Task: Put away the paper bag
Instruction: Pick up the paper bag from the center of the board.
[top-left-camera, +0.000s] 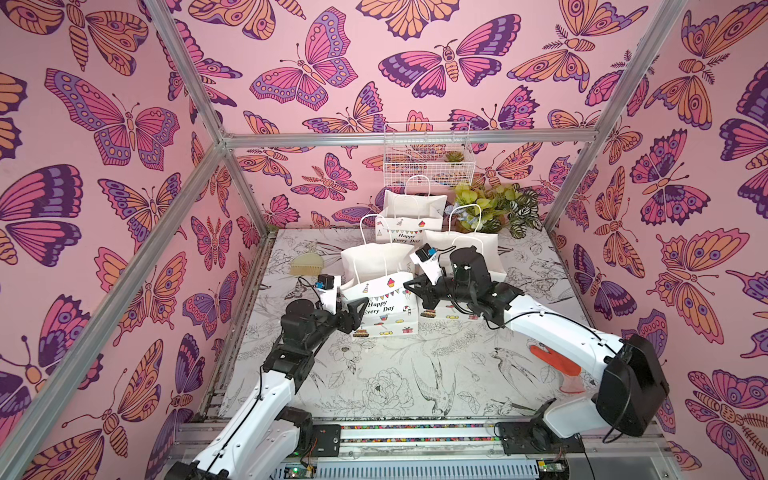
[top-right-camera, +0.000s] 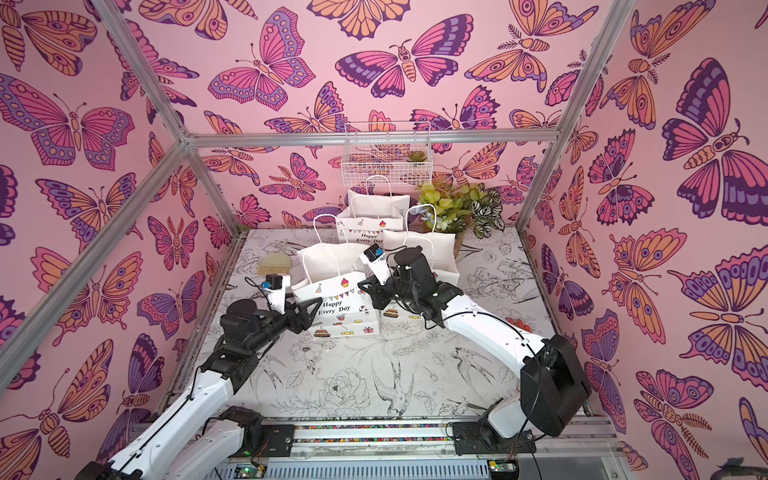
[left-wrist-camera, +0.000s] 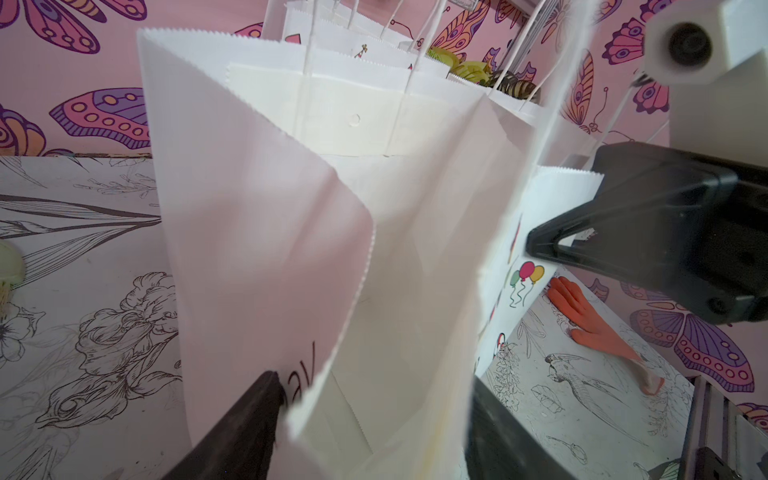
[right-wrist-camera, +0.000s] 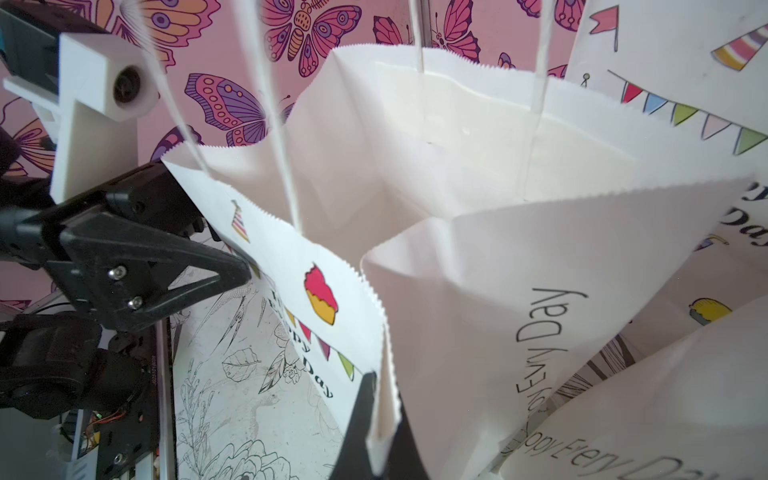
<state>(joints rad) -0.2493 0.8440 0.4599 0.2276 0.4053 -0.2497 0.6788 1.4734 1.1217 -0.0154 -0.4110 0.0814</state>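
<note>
A white paper bag (top-left-camera: 382, 307) (top-right-camera: 336, 307) printed "Happy Every Day" stands upright and open-mouthed mid-table. My left gripper (top-left-camera: 355, 309) (top-right-camera: 309, 311) is at its left end, open. In the left wrist view the bag's (left-wrist-camera: 374, 249) end sits between the spread fingers of that gripper (left-wrist-camera: 374, 382). My right gripper (top-left-camera: 409, 286) (top-right-camera: 363, 286) is at the bag's right end. The right wrist view shows it (right-wrist-camera: 384, 399) shut on the folded side edge of the bag (right-wrist-camera: 498, 291) near the rim. Each gripper shows in the other's wrist view, the right gripper (left-wrist-camera: 536, 245) and the left gripper (right-wrist-camera: 232, 270).
Two more white bags stand behind, one at the back (top-left-camera: 411, 216) and one to the right (top-left-camera: 461, 249). A white wire basket (top-left-camera: 428, 153) hangs on the back wall above leafy plants (top-left-camera: 494, 208). A beige brush (top-left-camera: 305, 264) lies at the left, an orange glove (top-left-camera: 552, 361) at the right.
</note>
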